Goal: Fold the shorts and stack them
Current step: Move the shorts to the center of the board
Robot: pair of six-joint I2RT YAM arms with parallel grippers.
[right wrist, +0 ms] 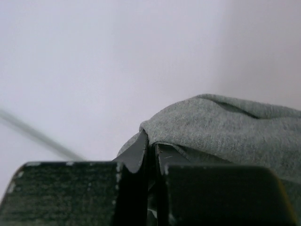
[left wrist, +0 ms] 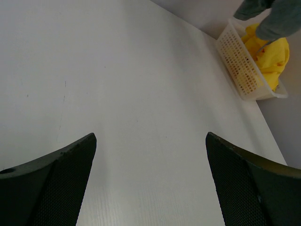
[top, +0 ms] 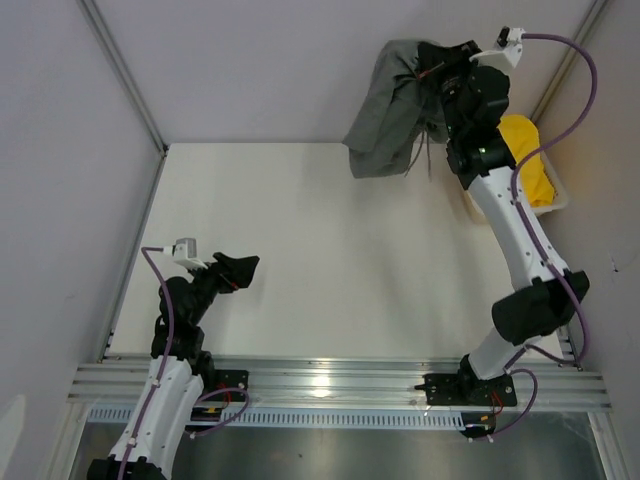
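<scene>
Shorts (top: 385,110), grey, aloft in clenched right tool (right wrist: 151,147); left tool (left wrist: 150,137) released; yellow pair (top: 535,170) half-hidden.

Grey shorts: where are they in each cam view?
Top external: grey shorts upper right, hanging from the right gripper.
Left wrist: shorts at top right corner, above the white basket.
Right wrist: shorts fill right side, pinched in jaws.
Shared landmark: white basket, top and left wrist only.

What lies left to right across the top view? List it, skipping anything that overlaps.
left gripper → grey shorts → yellow shorts
</scene>
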